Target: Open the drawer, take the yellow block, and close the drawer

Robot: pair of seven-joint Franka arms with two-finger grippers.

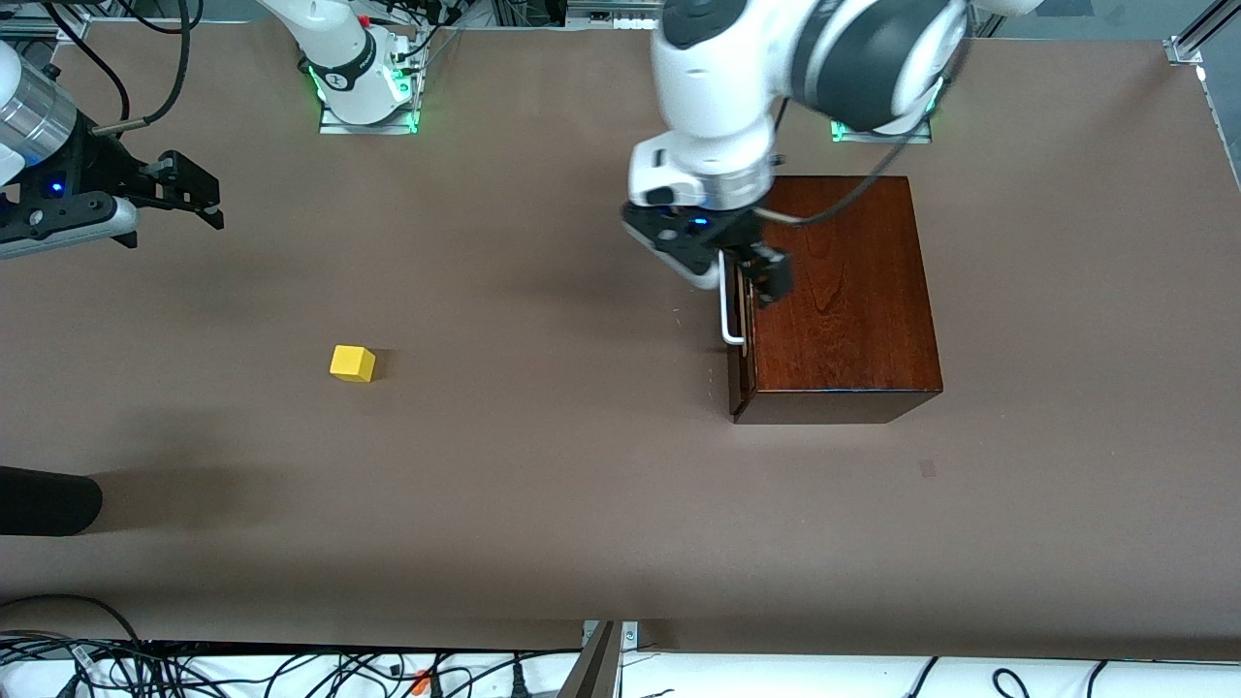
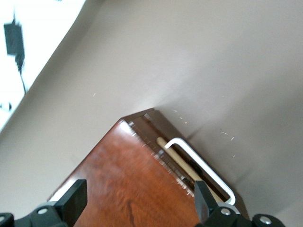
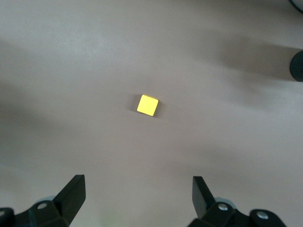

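Observation:
The yellow block (image 1: 352, 364) lies on the bare table toward the right arm's end, outside the box; it also shows in the right wrist view (image 3: 147, 105). The mahogany box (image 1: 843, 291) stands toward the left arm's end. Its drawer (image 1: 741, 373) is out only a narrow slit, and pale wood (image 2: 166, 144) shows there. The white handle (image 1: 729, 312) also shows in the left wrist view (image 2: 203, 163). My left gripper (image 1: 742, 276) is open and empty over the box's drawer-side edge (image 2: 138, 194), one finger by the handle. My right gripper (image 1: 199, 199) is open and empty, up over the table (image 3: 137, 187).
A black rounded object (image 1: 48, 499) reaches in at the right arm's end, nearer to the front camera than the block; it also shows in the right wrist view (image 3: 297, 66). Cables (image 1: 291, 669) run below the table's front edge.

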